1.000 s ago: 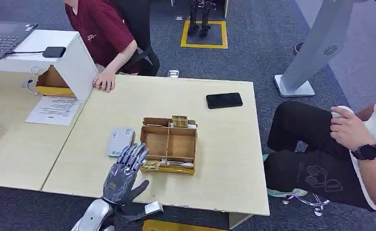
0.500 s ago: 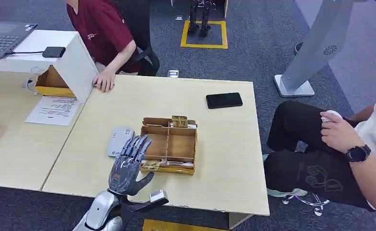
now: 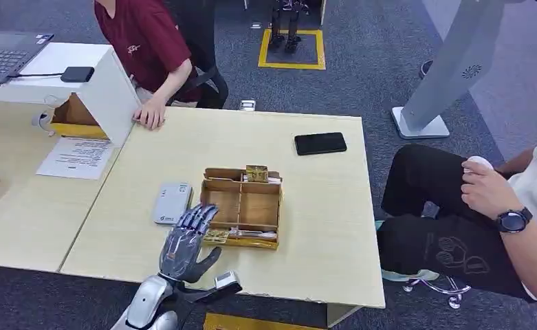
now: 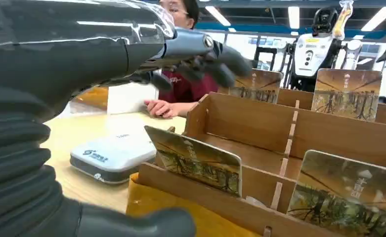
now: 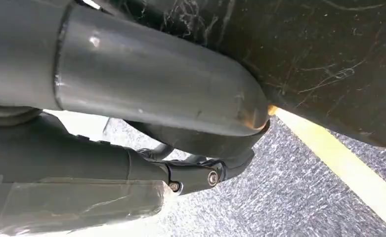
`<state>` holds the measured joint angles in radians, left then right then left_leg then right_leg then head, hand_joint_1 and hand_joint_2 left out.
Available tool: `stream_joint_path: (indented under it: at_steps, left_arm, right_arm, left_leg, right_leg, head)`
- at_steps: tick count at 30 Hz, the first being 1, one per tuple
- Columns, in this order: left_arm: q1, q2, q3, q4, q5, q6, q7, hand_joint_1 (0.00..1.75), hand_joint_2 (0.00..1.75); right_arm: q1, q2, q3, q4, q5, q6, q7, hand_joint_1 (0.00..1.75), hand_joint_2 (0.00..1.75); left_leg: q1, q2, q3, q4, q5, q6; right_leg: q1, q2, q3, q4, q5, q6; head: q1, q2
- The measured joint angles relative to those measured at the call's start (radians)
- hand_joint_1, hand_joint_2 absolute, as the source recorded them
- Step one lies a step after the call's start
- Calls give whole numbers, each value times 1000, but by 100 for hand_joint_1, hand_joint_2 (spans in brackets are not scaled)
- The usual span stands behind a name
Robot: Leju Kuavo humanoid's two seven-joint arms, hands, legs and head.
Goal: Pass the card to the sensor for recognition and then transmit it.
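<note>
A picture card point(image 3: 216, 236) stands tilted in the wooden box's point(image 3: 241, 205) near-left slot, beside the white sensor point(image 3: 172, 202).

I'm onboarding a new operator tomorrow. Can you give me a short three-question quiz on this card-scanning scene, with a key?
1. True or false: the left hand already holds a card.
2. Which lies beside the wooden card box, on the side toward the person in the red shirt? A) the black phone B) the white sensor C) the printed sheet
3. Fill in: the card nearest the left hand stands in the box's ____ row, at the table's edge closest to the robot.

Key:
1. False. Its fingers are spread above the front card, holding nothing.
2. B
3. front
</note>
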<state>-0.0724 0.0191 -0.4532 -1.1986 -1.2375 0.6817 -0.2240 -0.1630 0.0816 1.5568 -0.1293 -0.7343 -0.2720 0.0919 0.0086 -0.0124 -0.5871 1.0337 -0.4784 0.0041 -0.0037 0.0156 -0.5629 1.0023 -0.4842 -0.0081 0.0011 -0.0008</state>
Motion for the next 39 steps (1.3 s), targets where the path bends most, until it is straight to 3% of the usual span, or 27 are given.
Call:
stream_joint_path:
  at_steps: [2, 3, 5, 6, 10, 18, 19, 23, 28, 31, 34, 39]
  left_arm:
    - [0, -1, 0, 0, 22, -5, -10, 169, 175]
    - [0, -2, 1, 0, 29, -10, -11, 157, 175]
    - [0, -3, 2, 0, 37, -15, -15, 159, 175]
    - [0, -3, 4, 0, 37, -16, -18, 175, 175]
    - [0, -3, 12, 0, 39, -22, -19, 154, 175]
    - [-6, -5, 13, 0, 71, -54, -31, 168, 175]
    - [-10, -5, 14, 0, 95, -70, -42, 175, 175]
    - [-41, -3, 16, -19, 234, -181, -90, 175, 175]
    - [-141, -3, 24, -73, 345, -299, -87, 175, 175]
    - [-215, -4, 40, -105, 410, -357, -66, 161, 175]
    - [-270, -3, 52, -122, 434, -389, -51, 155, 175]
    - [-330, -2, 69, -129, 452, -410, -40, 162, 175]
  right_arm:
    - [0, 0, 0, 0, 1, 0, 1, 0, 0]
    - [0, 0, 0, 0, 1, 0, 1, 0, 0]
    - [0, 0, 0, 0, 1, 0, 1, 0, 0]
    - [0, 0, 0, 0, 2, 0, 1, 0, 0]
    - [0, 0, 0, 0, 2, 0, 1, 0, 0]
    - [0, 0, 0, 0, 1, 2, 4, 0, 0]
    - [0, 0, 0, 0, 2, 3, 4, 0, 0]
    - [0, 0, 0, 0, 19, 11, 5, 0, 0]
    - [-3, 0, 0, 0, 42, 14, 7, 0, 0]
    - [-3, 0, 0, 0, 47, 13, 6, 0, 0]
    - [-3, 0, 0, 0, 56, 11, 6, 0, 0]
    - [-4, 0, 0, 0, 57, 12, 21, 0, 0]
  left_leg:
    - [0, 0, 0, 0, 0, 0]
    - [0, 0, 0, 0, 0, 0]
    - [0, 0, 0, 0, 0, 0]
    - [0, 0, 0, 0, 0, 0]
    - [0, 0, 0, 0, 0, 0]
    - [0, 0, 0, 0, 0, 0]
    - [0, 0, 0, 0, 0, 0]
    - [0, -1, 0, 0, 0, 0]
    - [0, -2, 0, 0, 1, 0]
    - [0, -2, 0, 0, 1, 1]
    - [0, -2, 0, 0, 1, 1]
    - [0, -1, 0, 0, 1, 1]
  right_leg:
    - [0, 0, 0, 0, 0, 0]
    - [0, 0, 0, 0, 0, 0]
    - [0, 0, 0, 0, 0, 0]
    - [0, 0, 0, 0, 0, 0]
    - [0, 0, 0, 0, 0, 0]
    - [0, 0, 0, 0, 0, 0]
    - [0, 0, 0, 0, 0, 0]
    - [0, -1, 0, 0, 0, 0]
    - [0, -1, 0, 0, 1, -1]
    - [0, -1, 0, 0, 1, 0]
    - [0, -1, 0, 0, 1, 0]
    - [0, -1, 0, 0, 1, 0]
  head:
    - [0, 0]
    - [0, 0]
    - [0, 0]
    - [0, 0]
    - [0, 0]
    - [0, 0]
    - [0, 0]
    - [0, 0]
    - [0, 0]
    - [0, 0]
    - [0, 0]
    - [0, 0]
